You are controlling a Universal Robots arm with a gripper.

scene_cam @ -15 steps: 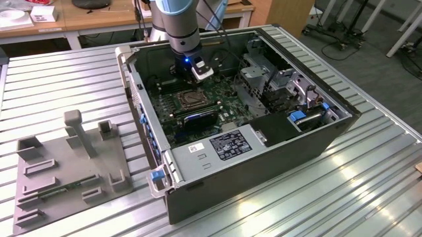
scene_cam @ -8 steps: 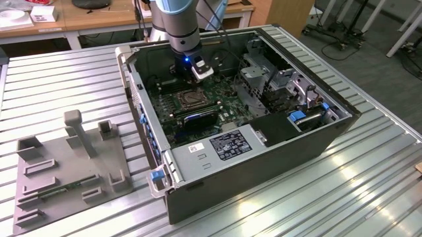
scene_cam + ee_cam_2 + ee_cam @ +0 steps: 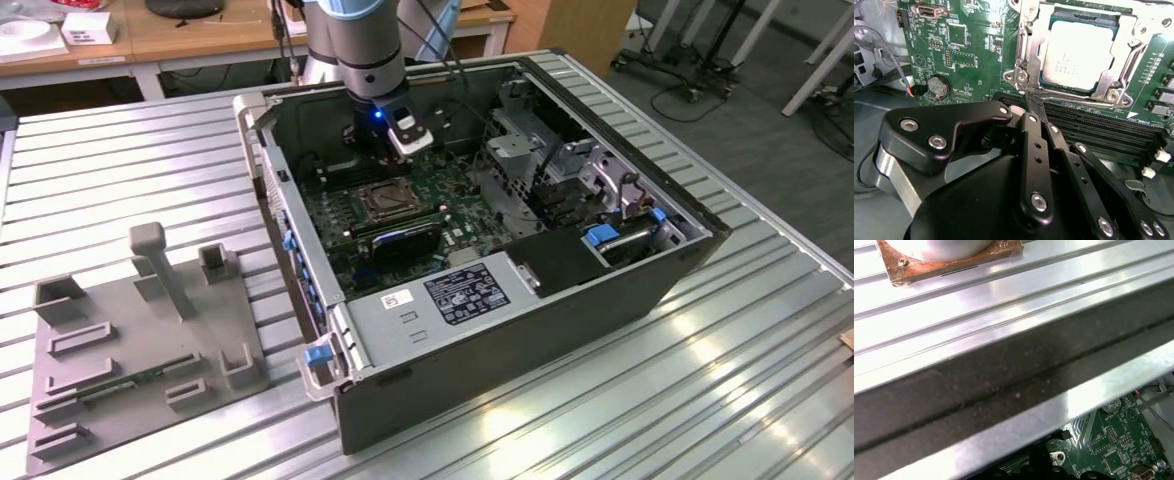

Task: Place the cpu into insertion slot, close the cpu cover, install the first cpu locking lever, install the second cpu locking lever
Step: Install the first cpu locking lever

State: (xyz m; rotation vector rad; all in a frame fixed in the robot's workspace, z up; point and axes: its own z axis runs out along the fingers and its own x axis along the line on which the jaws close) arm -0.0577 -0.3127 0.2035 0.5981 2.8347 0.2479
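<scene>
Fingers [image 3: 1035,107] of the gripper [image 3: 1033,102] are pressed together, holding nothing, their tips just beside the socket's edge. Further right, the cpu [image 3: 1079,55] already sits in the insertion slot [image 3: 1026,45], the cpu cover [image 3: 1126,75] apparently closed around it. Whether the levers are locked is unclear.

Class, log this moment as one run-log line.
cpu: seated in insertion slot | cpu cover: closed over it | gripper: shut, at socket edge
</scene>
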